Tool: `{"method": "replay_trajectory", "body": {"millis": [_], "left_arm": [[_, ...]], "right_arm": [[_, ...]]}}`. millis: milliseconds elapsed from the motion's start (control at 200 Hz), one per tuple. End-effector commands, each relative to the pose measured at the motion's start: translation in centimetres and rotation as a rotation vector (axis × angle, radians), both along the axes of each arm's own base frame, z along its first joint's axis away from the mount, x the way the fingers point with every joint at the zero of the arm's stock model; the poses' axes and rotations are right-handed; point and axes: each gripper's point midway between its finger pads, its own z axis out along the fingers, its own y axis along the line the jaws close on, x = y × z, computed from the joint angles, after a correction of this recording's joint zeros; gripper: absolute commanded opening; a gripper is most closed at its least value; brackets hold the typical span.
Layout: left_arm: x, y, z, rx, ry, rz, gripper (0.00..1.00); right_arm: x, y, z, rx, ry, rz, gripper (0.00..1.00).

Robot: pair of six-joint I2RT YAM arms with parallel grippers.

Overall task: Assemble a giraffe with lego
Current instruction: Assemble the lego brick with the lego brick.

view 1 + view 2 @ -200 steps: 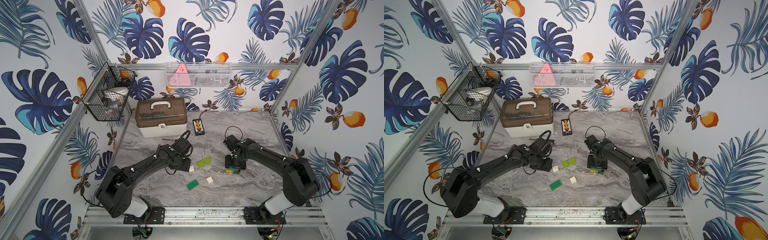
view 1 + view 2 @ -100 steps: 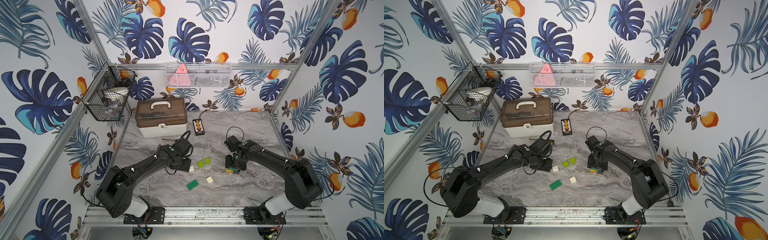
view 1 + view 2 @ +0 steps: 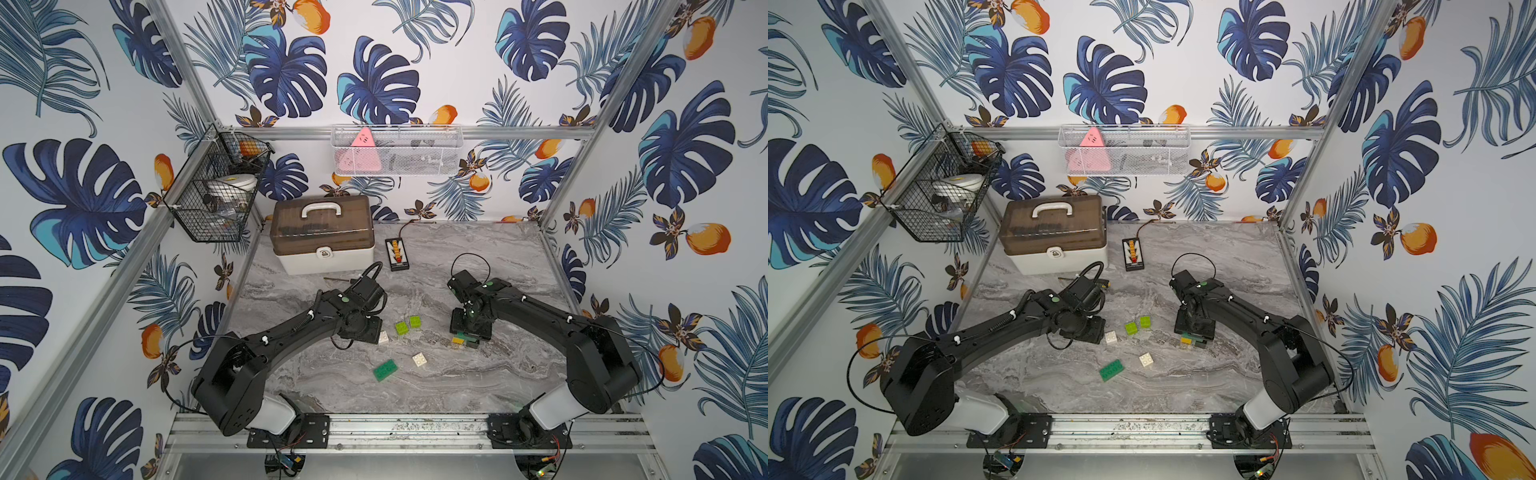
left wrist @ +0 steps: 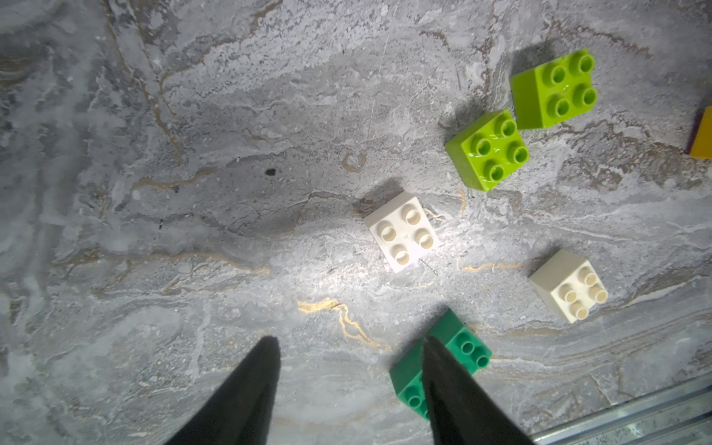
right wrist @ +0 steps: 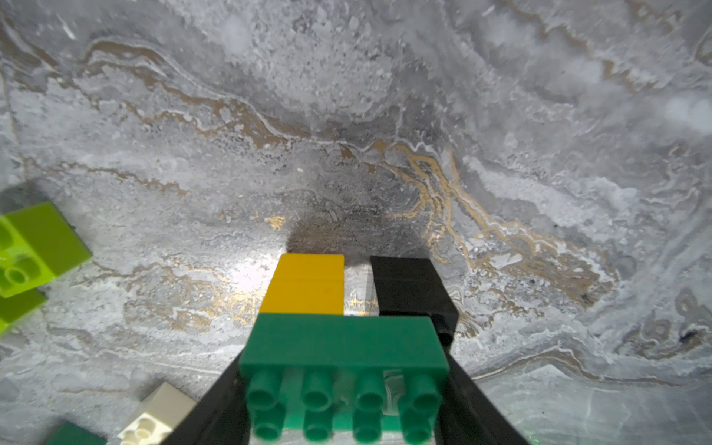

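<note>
1. Right tool (image 5: 343, 358) is pinching the half-built giraffe (image 5: 343, 339) by the short ends of its dark green long studded plastic brick. One yellow and one black square leg are pointing away from the wrist toward the grey marble-patterned bench (image 3: 457, 395), and the studs are facing back up.
2. Left tool (image 4: 348, 341) is hanging spread and empty over bare bench.
3. Key relation: the loose dark green long plastic brick (image 3: 385, 370) is lying on the robot's left of the giraffe, nearer the front rail, with its long axis running diagonally. The left tool is sitting nearer to it than the right tool. In the left wrist view one finger is covering part of it.
4. Two lime green square plastic bricks (image 3: 401, 328) are sitting between the two tools. One white square plastic brick (image 3: 383, 337) is lying just beside the left tool, and another is lying near the loose green one.
5. Judging that the left arm is the one placed to fetch the next piece.
6. Against a second ago, nothing is visibly shifting: both arms, both tool spreads and every loose brick are sitting where they were.
</note>
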Motion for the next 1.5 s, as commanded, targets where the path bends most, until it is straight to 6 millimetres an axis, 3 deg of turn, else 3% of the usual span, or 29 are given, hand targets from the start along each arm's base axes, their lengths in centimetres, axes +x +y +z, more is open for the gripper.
{"method": "replay_trajectory", "body": {"millis": [0, 620, 1191, 1491], "left_arm": [[0.1, 0.2, 0.1, 0.015, -0.013, -0.017, 0.64], [0.1, -0.2, 0.0, 0.017, -0.015, -0.036, 0.64], [0.0, -0.4, -0.3, 0.023, -0.015, -0.043, 0.64], [0.0, -0.4, -0.2, 0.026, -0.016, -0.046, 0.64]], "right_arm": [[-1.0, -0.4, -0.6, -0.017, 0.057, -0.022, 0.49], [-0.7, 1.1, -0.5, 0.065, 0.057, -0.045, 0.48], [0.2, 1.4, 0.1, 0.078, 0.031, -0.034, 0.47], [-0.3, 0.5, -0.3, 0.044, 0.032, -0.069, 0.47]]}}
